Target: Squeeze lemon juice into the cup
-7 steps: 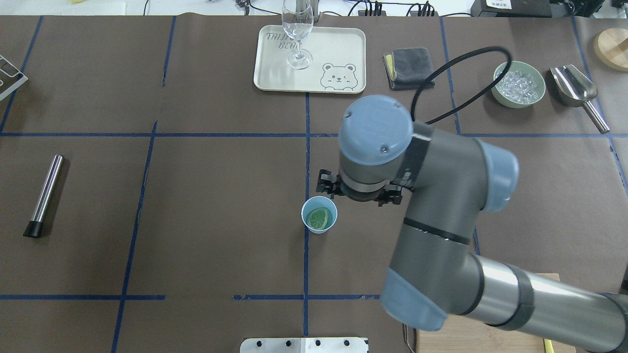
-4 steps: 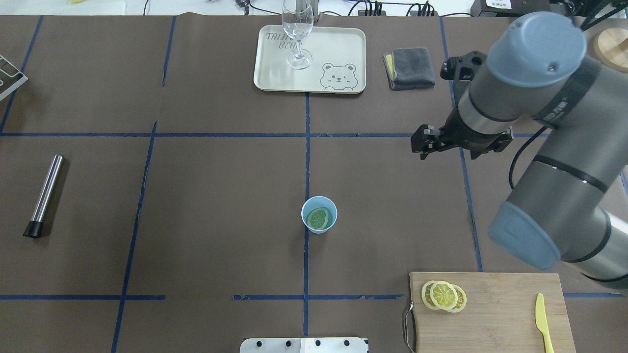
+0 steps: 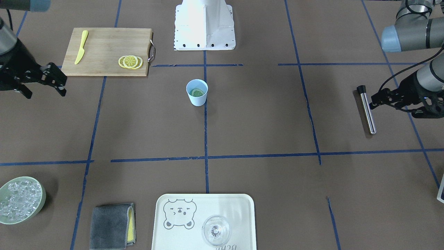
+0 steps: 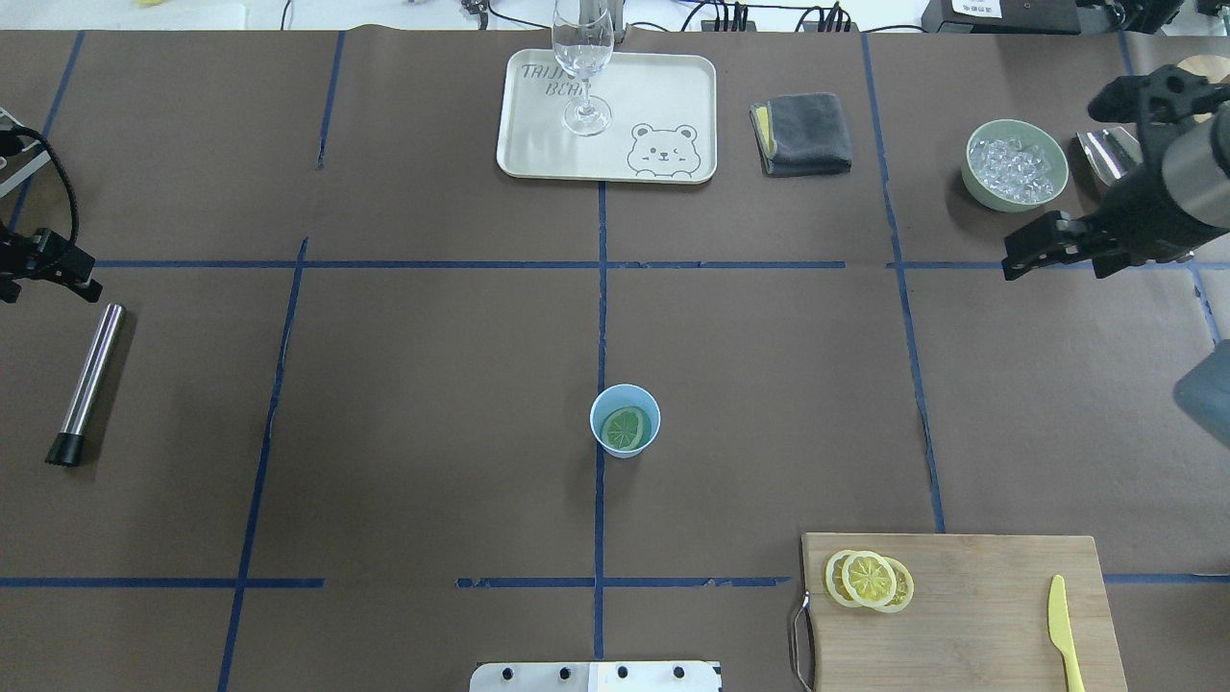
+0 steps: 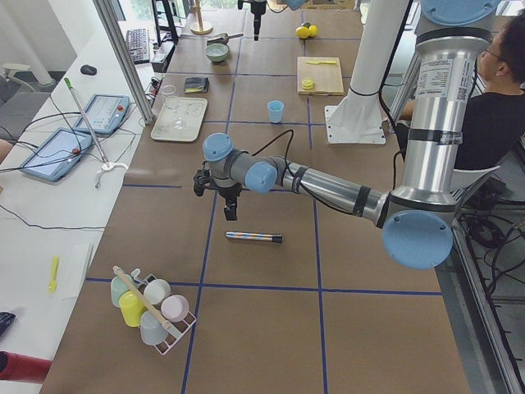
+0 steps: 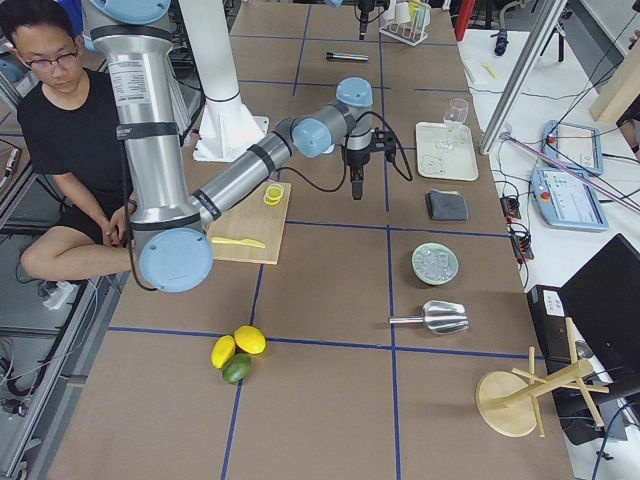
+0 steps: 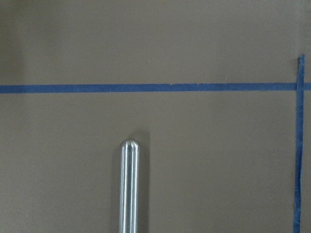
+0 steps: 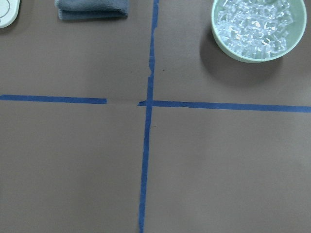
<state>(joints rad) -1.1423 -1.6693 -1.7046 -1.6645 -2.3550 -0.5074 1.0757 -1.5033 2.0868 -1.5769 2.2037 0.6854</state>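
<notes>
Roughly face-up lemon (image 4: 626, 428) inside upright cup (image 3: 197, 99)

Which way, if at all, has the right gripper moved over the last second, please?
Yes. In the overhead view the right gripper has left the cup and swung up-right toward the bowl of ice.
</notes>
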